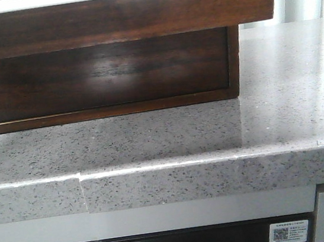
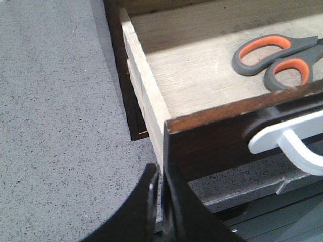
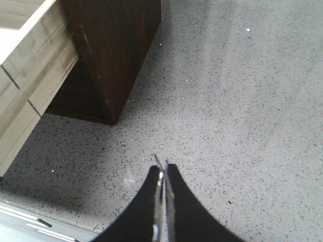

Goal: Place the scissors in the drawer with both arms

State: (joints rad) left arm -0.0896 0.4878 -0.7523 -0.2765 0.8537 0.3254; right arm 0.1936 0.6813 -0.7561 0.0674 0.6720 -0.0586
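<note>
- scissors [image 2: 275, 59] lie inside the open drawer [image 2: 202, 75] — placement looks done, closing remains.
- left pincer [image 2: 160, 201] pressed together by the drawer's front corner, probably to push.
- right pincer [image 3: 162, 199] pressed together, empty, over the worktop [image 3: 242, 101].

We count one pair of scissors [image 2: 275, 58], one open drawer [image 2: 202, 75], one white handle [image 2: 282, 138], one cabinet [image 3: 113, 50] and two grippers: left [image 2: 160, 184], right [image 3: 162, 176].

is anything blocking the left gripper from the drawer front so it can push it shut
Nothing visible. The left gripper, jaws together, sits right at the corner of the drawer front, with no object between them. The scissors lie flat inside, below the rim, so they shouldn't catch.
</note>
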